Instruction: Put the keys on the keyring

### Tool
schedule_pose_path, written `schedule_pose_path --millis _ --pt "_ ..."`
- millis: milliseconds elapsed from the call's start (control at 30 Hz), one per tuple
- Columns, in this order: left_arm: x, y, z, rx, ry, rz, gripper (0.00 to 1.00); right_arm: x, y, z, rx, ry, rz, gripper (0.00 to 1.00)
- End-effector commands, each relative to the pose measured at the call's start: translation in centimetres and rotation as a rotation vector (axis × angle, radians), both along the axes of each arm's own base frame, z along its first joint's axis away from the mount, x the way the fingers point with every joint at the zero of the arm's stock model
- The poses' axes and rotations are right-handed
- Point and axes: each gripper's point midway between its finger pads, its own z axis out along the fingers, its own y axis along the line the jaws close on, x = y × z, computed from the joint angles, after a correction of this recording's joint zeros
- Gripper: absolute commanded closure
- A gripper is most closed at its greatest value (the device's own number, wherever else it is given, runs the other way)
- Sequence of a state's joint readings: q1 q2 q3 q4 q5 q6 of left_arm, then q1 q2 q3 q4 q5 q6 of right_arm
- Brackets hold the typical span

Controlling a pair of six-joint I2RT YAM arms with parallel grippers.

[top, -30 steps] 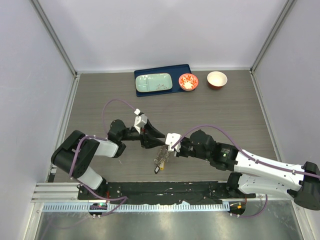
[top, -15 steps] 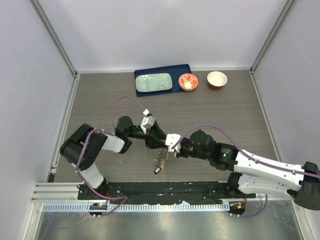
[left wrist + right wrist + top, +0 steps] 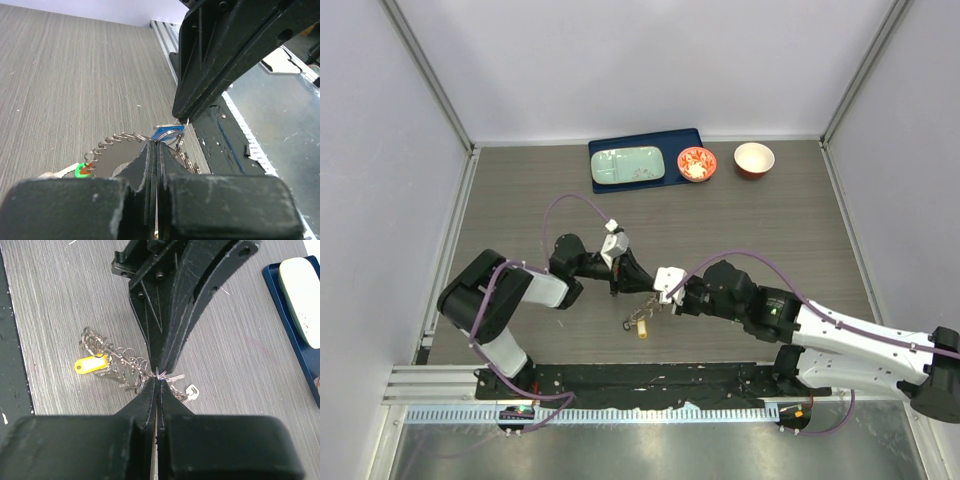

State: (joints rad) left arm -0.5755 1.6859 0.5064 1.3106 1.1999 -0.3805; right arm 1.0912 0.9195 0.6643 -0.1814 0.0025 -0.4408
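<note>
Hanging in the air from the meeting tips, the keyring (image 3: 112, 155) bristled with keys (image 3: 91, 364). The right end effector (image 3: 184, 116) pinched a wire loop (image 3: 185, 120); the left end effector (image 3: 161, 366) was clenched beside it, seemingly pinching it too. Threading wanted slow, tiny moves.

Bright even overhead light, faint shadows; top view sharp; left hand (image 3: 154, 146) near-field blurred.
</note>
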Motion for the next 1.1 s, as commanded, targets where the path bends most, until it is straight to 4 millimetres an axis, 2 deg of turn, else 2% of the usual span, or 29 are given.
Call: schedule_pose_path --millis 0,167,433,600,700,733,833,933,1067 --pt "0.4 0.6 5.0 -0.168 -0.194 0.101 1.00 0.1 -0.3 2.4 0.075 -0.026 -0.040 0.99" --pt "0.3 1.2 5.9 -0.185 -0.172 0.165 1.00 -0.1 -0.6 2.2 0.077 -0.016 -0.046 0.99" --pt "1.7 2.1 7.8 -0.215 -0.117 0.328 1.00 -0.8 0.5 0.3 0.081 0.030 -0.014 0.99" --pt "1.2 2.1 7.8 -0.210 -0.122 0.334 1.00 -1.1 1.7 0.2 0.128 0.036 0.020 0.99" --pt "1.0 2.1 6.7 -0.172 -0.132 0.329 0.99 -0.7 1.7 0.2 0.124 0.022 0.006 0.99" --pt "1.2 2.1 5.8 -0.139 -0.162 0.334 0.87 -0.4 1.5 0.4 0.125 0.009 -0.014 0.99" --pt "1.3 2.2 4.7 -0.095 -0.203 0.331 0.65 0.5 0.4 1.3 0.135 -0.030 -0.077 0.99" --pt "1.2 2.3 4.8 -0.096 -0.219 0.325 0.52 1.4 -0.3 2.4 0.139 -0.068 -0.125 0.99" --pt "1.4 2.9 4.6 -0.098 -0.245 0.377 0.45 2.0 0.3 3.2 0.139 -0.105 -0.124 0.99"
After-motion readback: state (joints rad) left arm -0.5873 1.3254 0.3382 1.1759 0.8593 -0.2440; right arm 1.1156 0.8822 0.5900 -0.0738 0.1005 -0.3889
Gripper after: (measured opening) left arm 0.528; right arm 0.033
